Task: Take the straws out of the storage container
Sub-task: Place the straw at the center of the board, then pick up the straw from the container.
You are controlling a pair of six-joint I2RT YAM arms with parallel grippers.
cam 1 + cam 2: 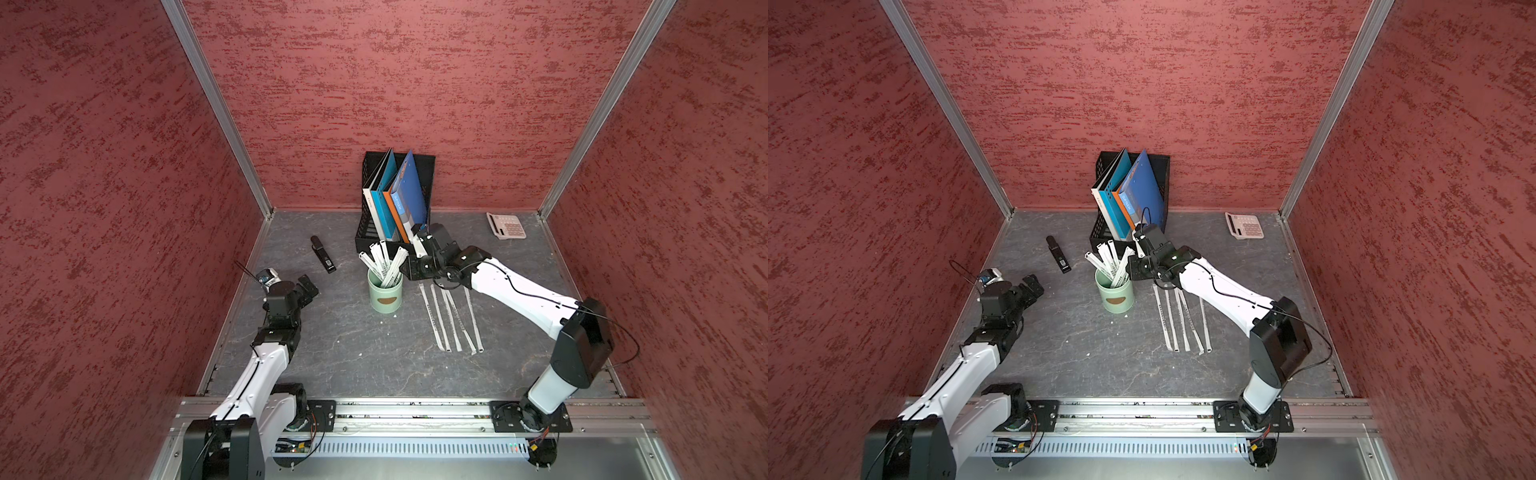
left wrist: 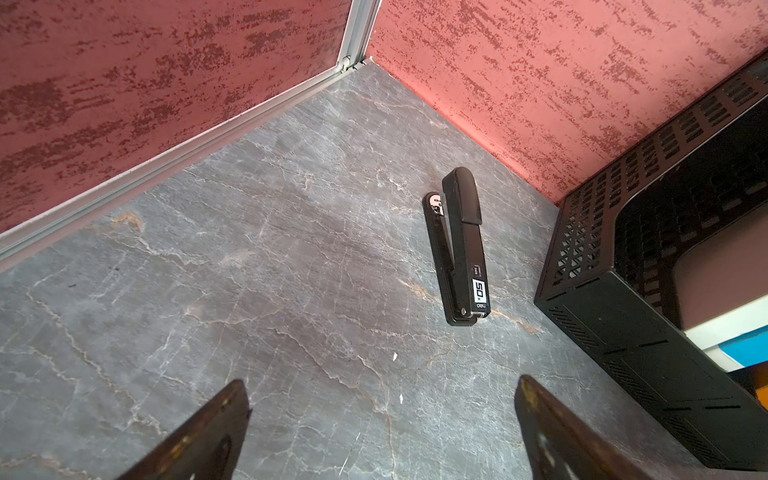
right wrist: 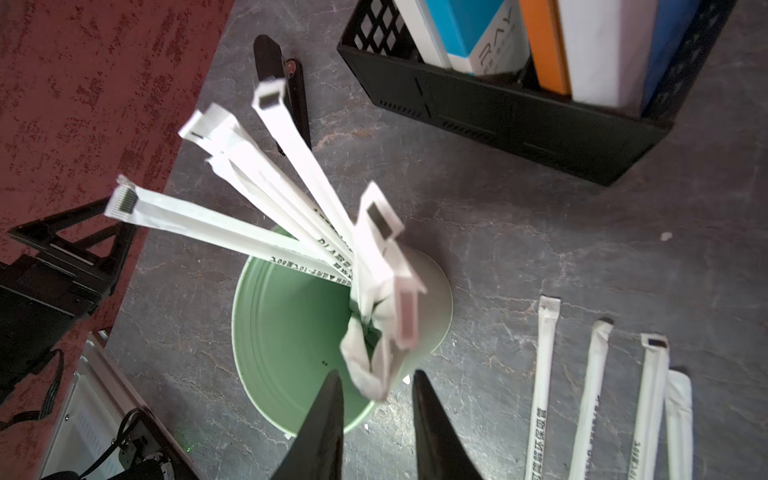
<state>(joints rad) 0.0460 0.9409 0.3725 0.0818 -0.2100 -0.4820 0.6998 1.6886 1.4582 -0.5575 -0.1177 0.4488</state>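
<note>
The storage container (image 1: 385, 297) (image 1: 1118, 297) is a mint-green cup standing upright mid-table, its inside wall (image 3: 282, 332) showing in the right wrist view. Several white-wrapped straws (image 1: 384, 259) (image 1: 1113, 259) (image 3: 266, 183) fan out of it. More straws (image 1: 451, 318) (image 1: 1183, 320) (image 3: 594, 395) lie side by side on the table to its right. My right gripper (image 1: 403, 266) (image 1: 1128, 266) (image 3: 376, 376) hovers at the cup's right rim, jaws narrowly apart. A bent straw end hangs between the tips, unpinched. My left gripper (image 1: 309, 286) (image 1: 1034, 286) (image 2: 381, 380) stands wide open and empty, left of the cup.
A black stapler (image 1: 323, 254) (image 2: 459, 249) lies left of the cup. A black mesh file rack (image 1: 395, 199) (image 2: 665, 291) (image 3: 498, 112) with folders stands just behind the cup. A white keypad device (image 1: 506, 225) sits at the back right. Red walls enclose three sides.
</note>
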